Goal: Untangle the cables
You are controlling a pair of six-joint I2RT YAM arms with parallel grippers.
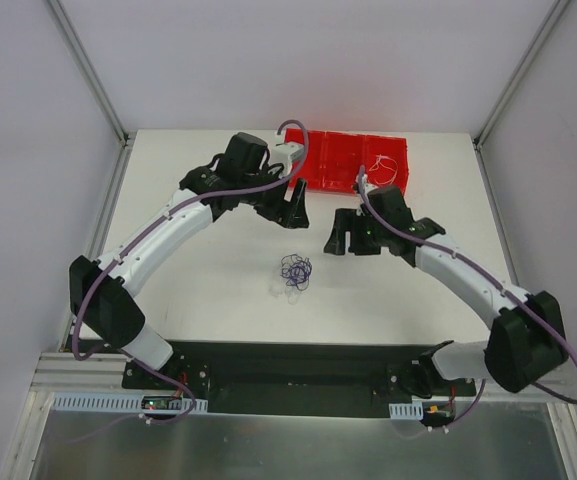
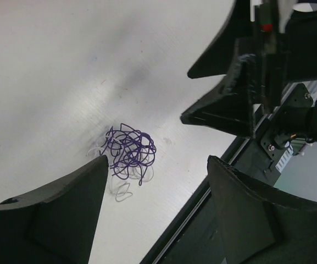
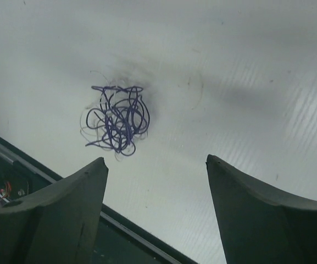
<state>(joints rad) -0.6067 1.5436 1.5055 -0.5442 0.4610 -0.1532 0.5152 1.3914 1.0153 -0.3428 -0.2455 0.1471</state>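
Observation:
A small clump of dark purple-blue wire [image 1: 294, 270] with thin white strands in it lies on the white table between the two arms. It shows in the left wrist view [image 2: 128, 150] and in the right wrist view [image 3: 117, 118]. A white loop [image 2: 123, 190] trails from it. My left gripper [image 1: 286, 214] hangs open and empty behind the clump, jaws wide apart [image 2: 158, 158]. My right gripper [image 1: 353, 240] is open and empty to the clump's back right [image 3: 155, 158]. A thin white wire [image 1: 387, 165] lies in the red tray. I see no red wire.
A red plastic tray [image 1: 340, 160] stands at the back of the table, just behind both grippers. The black base rail [image 1: 288, 365] runs along the near edge. The right gripper [image 2: 188, 96] shows in the left wrist view, close by.

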